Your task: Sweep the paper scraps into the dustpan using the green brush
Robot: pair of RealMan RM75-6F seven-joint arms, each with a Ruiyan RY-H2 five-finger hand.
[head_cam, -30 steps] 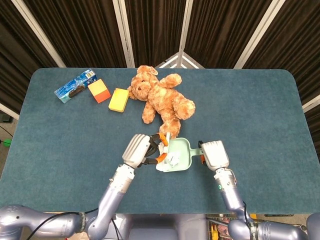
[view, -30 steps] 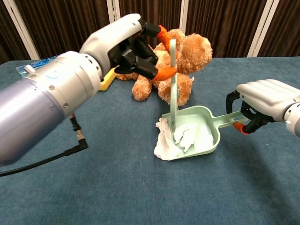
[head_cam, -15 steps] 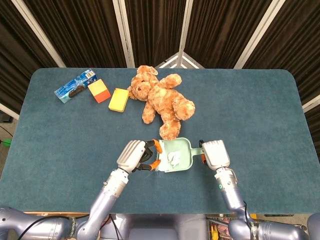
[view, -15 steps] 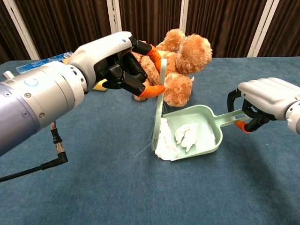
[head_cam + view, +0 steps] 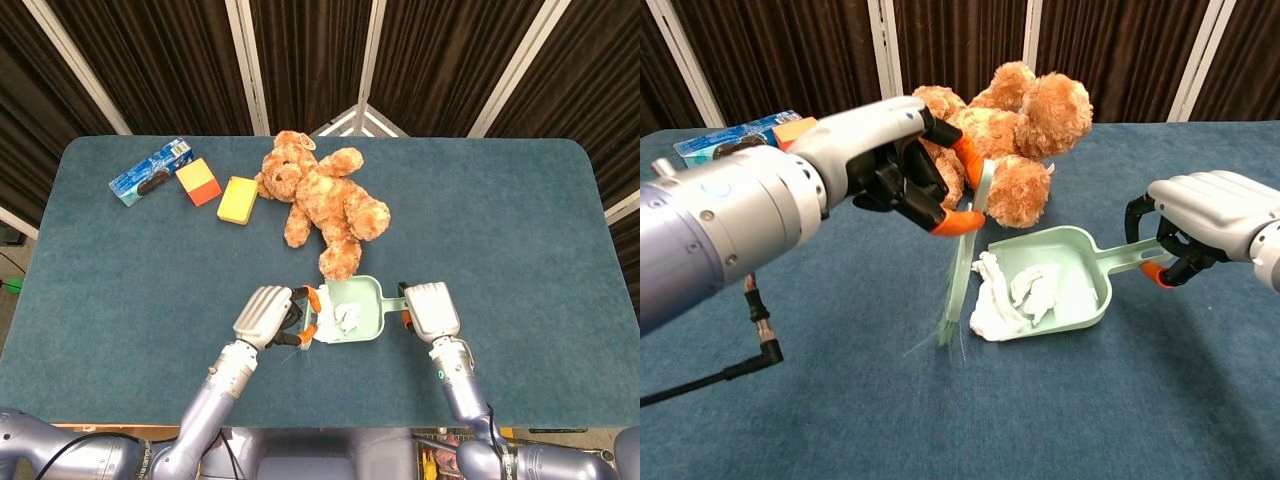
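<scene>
**A:** What did the head view show?

**B:** The left hand (image 5: pixel 265 314) sat just left of the dustpan (image 5: pixel 368 316), fingers curled around the green brush (image 5: pixel 304 333), which was mostly hidden beneath it. White paper scraps (image 5: pixel 345 319) lay inside the pan near its open edge. The right hand (image 5: pixel 430 309) was closed on the pan's handle at its right side. A teddy bear (image 5: pixel 322 198) lay just beyond the pan, one foot near its far rim. Far left on the table (image 5: pixel 520 220) were a blue packet (image 5: pixel 150 171), an orange block (image 5: pixel 198 182) and a yellow block (image 5: pixel 238 199).

**A:** And the chest view?

**B:** The left hand (image 5: pixel 902 170) pinched the brush (image 5: pixel 962 270) near its top; the brush hung tilted, bristles down at the tablecloth just outside the pan's mouth. The scraps (image 5: pixel 1015 295) were heaped across the pan's (image 5: pixel 1087 265) lip, some spilling onto the cloth. The right hand (image 5: pixel 1205 222) wrapped the handle, fingers hooked under it.
</scene>
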